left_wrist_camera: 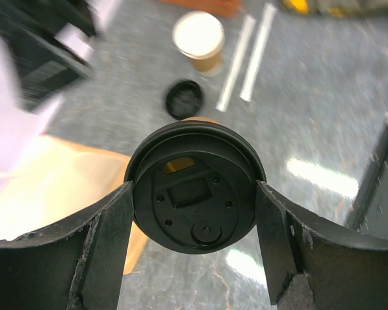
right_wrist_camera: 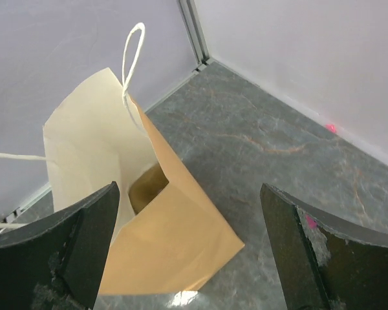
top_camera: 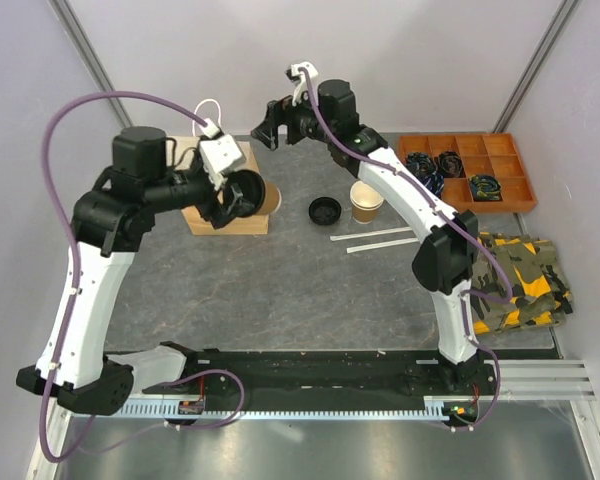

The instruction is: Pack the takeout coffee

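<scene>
Your left gripper (left_wrist_camera: pixel 194 194) is clamped on a lidded cup (top_camera: pixel 268 197). In the left wrist view both fingers (left_wrist_camera: pixel 103 245) press the rim of its black lid (left_wrist_camera: pixel 194 213), one at 9 o'clock, one at 3. The cup lies on its side in the air, lid towards the wrist, tan body pointing away. It hangs just beside the paper bag (top_camera: pixel 230 222), at the bag's 3 o'clock edge in the top view.

Your right gripper (right_wrist_camera: pixel 189 194) has its fingers spread wide with nothing between them. It hovers at the far side of the table, looking down on the bag's open mouth and white handles (right_wrist_camera: pixel 132 64).

On the grey marbled table (top_camera: pixel 280 290), a loose black lid (top_camera: pixel 325 210) lies flat near the centre. At its 3 o'clock, close but apart, an unlidded cup (top_camera: pixel 366 201) stands upright. Two white wrapped sticks (top_camera: pixel 375 238) lie side by side just nearer you.

At 2 o'clock sits an orange compartment tray (top_camera: pixel 505 165) with dark coiled items in some cells. At 3 o'clock there's a folded camouflage cloth (top_camera: pixel 520 285). Pale lilac walls close in the back and sides.
</scene>
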